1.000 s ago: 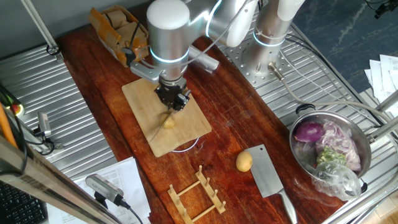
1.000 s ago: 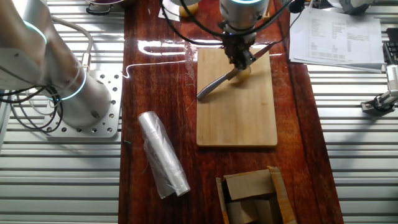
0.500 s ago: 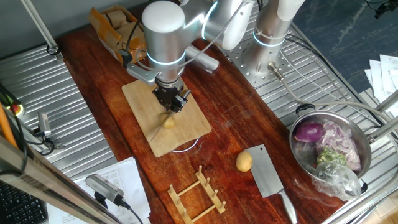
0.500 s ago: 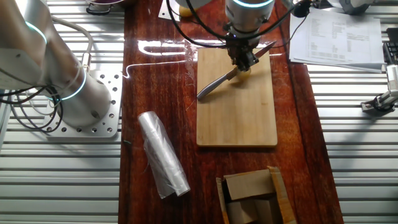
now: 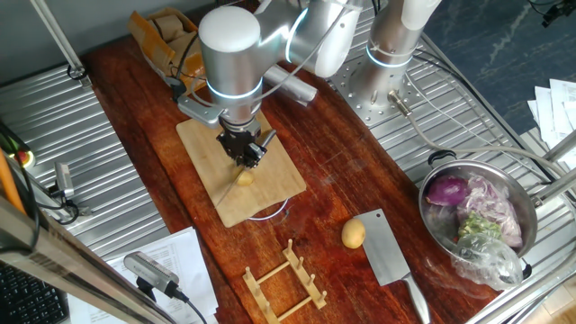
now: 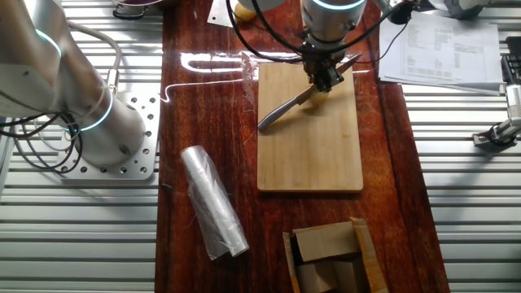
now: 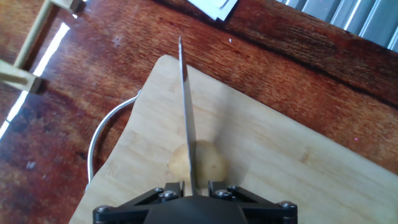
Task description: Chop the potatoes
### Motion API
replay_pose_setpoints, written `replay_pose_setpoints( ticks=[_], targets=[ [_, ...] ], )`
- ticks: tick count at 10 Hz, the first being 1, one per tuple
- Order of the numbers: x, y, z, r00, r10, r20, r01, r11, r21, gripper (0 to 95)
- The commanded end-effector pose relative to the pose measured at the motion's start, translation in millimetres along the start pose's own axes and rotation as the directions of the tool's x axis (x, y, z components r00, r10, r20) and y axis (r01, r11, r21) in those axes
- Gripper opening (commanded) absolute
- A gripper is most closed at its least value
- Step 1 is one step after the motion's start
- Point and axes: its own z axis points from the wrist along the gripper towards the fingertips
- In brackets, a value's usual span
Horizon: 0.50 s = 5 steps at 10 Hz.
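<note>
Gripper [image 7: 194,186] is just above a knife [image 7: 186,118], blade edge-down in the middle of a potato [image 7: 208,163] on the cutting board [image 7: 280,162]; potato looks whole w/ no cut pieces visible, though the edge is into it. Farther off, a 2nd potato [image 5: 353,234] sits uncut on the table [image 5: 342,171] just beside a cleaver [image 5: 389,252], well apart from the board, so chopping is barely begun, approx. all of it left.
</note>
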Motion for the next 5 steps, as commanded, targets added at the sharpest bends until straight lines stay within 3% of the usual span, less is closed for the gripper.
replay_pose_setpoints(
  ticks=[1, 2, 3, 5],
  targets=[
    [1.2, 1.5, -1.3, 1.0, 0.005, -0.001, -0.005, 1.0, 0.002, 19.0],
    [0.9, 2.1, -0.9, 1.0, 0.006, 0.001, -0.006, 1.0, 0.002, 19.0],
    [0.5, 3.2, -0.1, 1.0, 0.008, 0.003, -0.008, 1.0, 0.003, 0.0],
    [-0.5, 5.5, 1.4, 1.0, 0.012, 0.004, -0.012, 1.0, 0.005, 0.0]
  ],
)
